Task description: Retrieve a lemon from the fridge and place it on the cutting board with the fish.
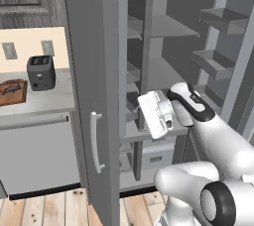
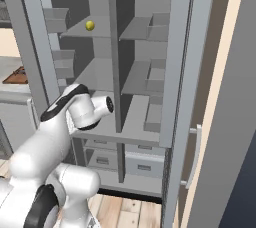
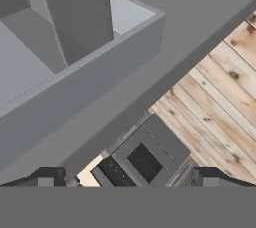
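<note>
The fridge [image 1: 94, 71] stands with both doors swung open, showing grey shelves. On an upper left shelf lies the small yellow lemon [image 2: 90, 25]. My gripper [image 1: 152, 113] hovers in front of the middle shelves, well below the lemon and turned toward the left door. Its fingertips [image 3: 47, 177] stand wide apart with nothing between them, so my gripper [image 3: 128, 179] is open and empty. The reddish-brown cutting board [image 1: 12, 92] rests on the counter at far left with the dark fish [image 1: 13, 89] on it. An edge of the cutting board [image 2: 17, 75] also shows past the left door.
A dark grey toaster [image 1: 40, 72] stands on the counter [image 1: 44, 102] right of the board. The left door's bin [image 3: 75, 77] is close in front of the hand. Drawers [image 2: 142, 162] sit at the fridge's bottom, and the right door [image 2: 175, 72] with its bins flanks the opening.
</note>
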Available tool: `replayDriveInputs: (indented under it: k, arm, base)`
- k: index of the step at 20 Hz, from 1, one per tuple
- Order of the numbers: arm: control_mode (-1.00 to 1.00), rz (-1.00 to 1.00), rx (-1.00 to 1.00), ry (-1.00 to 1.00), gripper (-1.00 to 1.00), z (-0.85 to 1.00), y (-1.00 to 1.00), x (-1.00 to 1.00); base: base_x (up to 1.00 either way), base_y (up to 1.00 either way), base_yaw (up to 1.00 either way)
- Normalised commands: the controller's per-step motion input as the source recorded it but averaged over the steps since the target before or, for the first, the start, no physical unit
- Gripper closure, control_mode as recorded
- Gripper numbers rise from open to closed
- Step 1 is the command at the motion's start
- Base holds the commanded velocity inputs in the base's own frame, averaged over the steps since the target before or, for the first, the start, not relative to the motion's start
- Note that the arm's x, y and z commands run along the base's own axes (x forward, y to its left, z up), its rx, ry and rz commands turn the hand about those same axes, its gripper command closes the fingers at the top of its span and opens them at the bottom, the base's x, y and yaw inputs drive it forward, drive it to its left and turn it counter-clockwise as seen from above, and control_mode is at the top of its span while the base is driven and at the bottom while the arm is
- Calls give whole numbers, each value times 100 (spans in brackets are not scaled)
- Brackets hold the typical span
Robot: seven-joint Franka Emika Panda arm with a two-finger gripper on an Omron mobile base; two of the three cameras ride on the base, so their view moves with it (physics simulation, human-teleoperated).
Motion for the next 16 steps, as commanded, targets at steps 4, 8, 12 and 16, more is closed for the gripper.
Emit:
replayDriveInputs:
  k: [4, 8, 12, 16]
  arm:
    - [-100, 5, 0, -16, -100, 0, 27, 50]
    - [-100, 4, 0, -17, -100, 0, 17, 35]
    - [-100, 3, 0, -9, -100, 0, 20, 15]
    - [-100, 0, 0, -10, -100, 0, 22, 4]
  base:
    - [0, 0, 0]
    - [0, 0, 0]
    - [0, 0, 0]
    - [0, 0, 0]
